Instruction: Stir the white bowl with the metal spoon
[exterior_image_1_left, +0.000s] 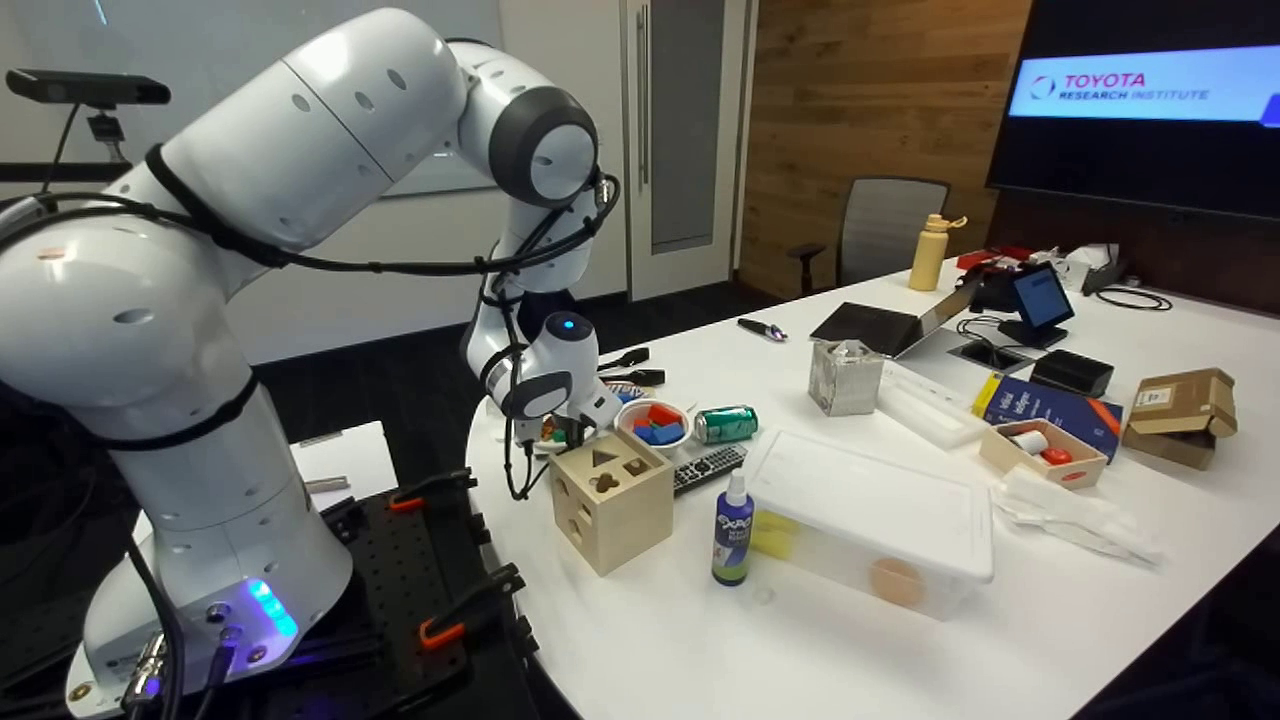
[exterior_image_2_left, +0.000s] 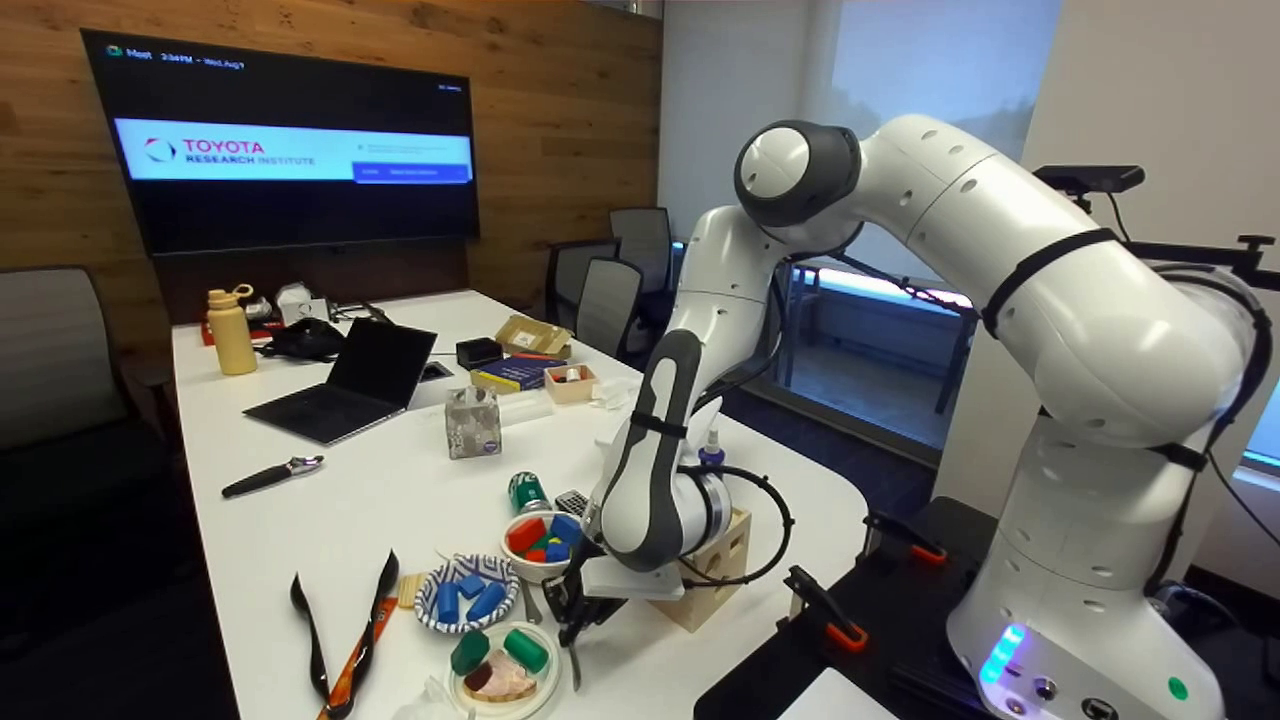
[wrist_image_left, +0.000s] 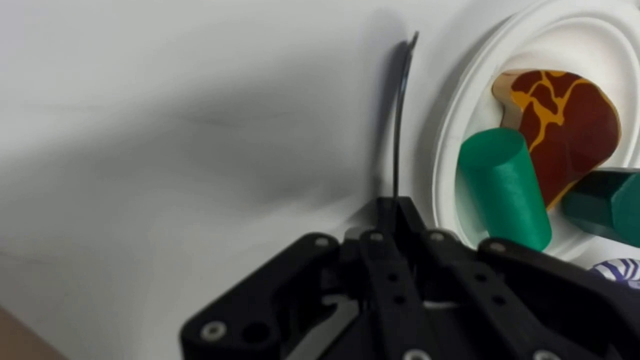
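Wrist view | tool (wrist_image_left: 395, 212) pinching slim, curved metal spoon (wrist_image_left: 398, 120) | both exterior views | round white bowl (exterior_image_2_left: 536, 571) holding angular blocks (exterior_image_2_left: 525, 536)

The white bowl (exterior_image_2_left: 538, 573), shown in both exterior views, is round and open-topped; it stands upright on the table (exterior_image_2_left: 380, 510) and contains red and blue blocks (exterior_image_2_left: 526, 536). The metal spoon (wrist_image_left: 398, 112), thin and grey, appears edge-on in the wrist view as a gently curved strip clamped in the gripper (wrist_image_left: 395, 202), its visible length projecting just beside a white plate (wrist_image_left: 445, 175) and outside the bowl. Whether that length is the handle or the head cannot be told from this angle.
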